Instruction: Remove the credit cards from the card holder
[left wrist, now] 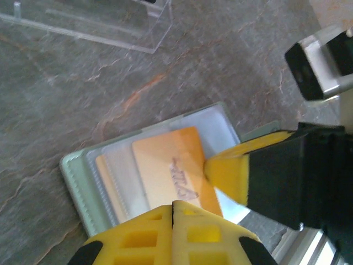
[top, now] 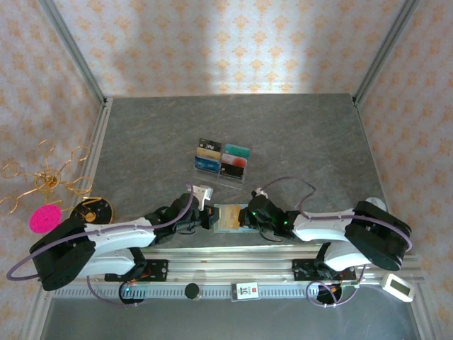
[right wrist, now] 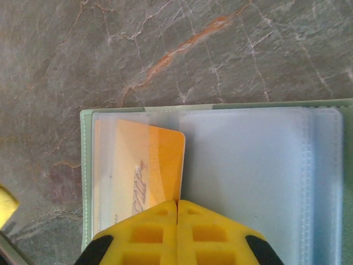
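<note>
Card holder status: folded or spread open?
Spread open. The card holder lies flat on the table, clear pockets facing up, with an orange card sticking partly out of one pocket.

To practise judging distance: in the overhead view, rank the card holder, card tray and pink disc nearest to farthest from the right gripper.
1. Card holder, at the fingertips of the right gripper.
2. Card tray, farther back, mid-table.
3. Pink disc, far left.

Robot lab booth: wallpapered walls, aluminium frame.
</note>
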You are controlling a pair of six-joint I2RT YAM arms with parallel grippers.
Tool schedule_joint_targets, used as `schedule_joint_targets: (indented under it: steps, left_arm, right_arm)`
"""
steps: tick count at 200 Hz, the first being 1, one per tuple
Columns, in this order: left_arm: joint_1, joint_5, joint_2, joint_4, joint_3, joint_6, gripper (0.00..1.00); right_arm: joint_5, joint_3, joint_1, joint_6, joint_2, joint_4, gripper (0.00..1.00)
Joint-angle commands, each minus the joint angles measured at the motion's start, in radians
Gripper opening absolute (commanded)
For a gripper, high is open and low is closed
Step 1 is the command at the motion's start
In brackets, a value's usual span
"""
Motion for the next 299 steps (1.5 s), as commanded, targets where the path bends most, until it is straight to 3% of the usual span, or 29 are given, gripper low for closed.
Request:
schedule_joint_targets:
  steps: [1,47,122,182,215,247,273,299]
  left_arm:
    - [-0.021,0.016,0.076,0.006,0.045,0.022,0.0]
    - [-0.024,0.053,0.196,0.07,0.063,0.035,0.0]
    - [-0.028,0.057,0.163,0.048,0.085,0.042,0.0]
    - [-0.027,0.036,0.268,0.048,0.085,0.052,0.0]
    - [-0.026,0.043,0.281,0.045,0.076,0.05,0.0]
    - [-0.026,0.061,0.288,0.058,0.064,0.049,0.0]
    - [-0.03,0.085,0.299,0.063,0.06,0.053,0.0]
    - [-0.028,0.076,0.279,0.061,0.046,0.043,0.0]
  right_arm:
    - [0.025,-0.015,0.003,-0.01,0.009,0.002,0.0]
    - [0.024,-0.021,0.004,-0.011,0.004,0.003,0.0]
    - [0.022,-0.019,0.003,-0.01,0.012,0.013,0.0]
    - [0.017,-0.021,0.003,-0.01,0.005,0.014,0.0]
    - [0.001,-0.033,0.001,0.001,0.007,0.042,0.17]
    - [-0.014,-0.03,0.001,0.006,0.04,0.063,0.23]
    - [-0.029,-0.024,0.0,0.008,0.069,0.092,0.16]
    - [0.018,-0.03,0.0,0.017,0.042,0.057,0.0]
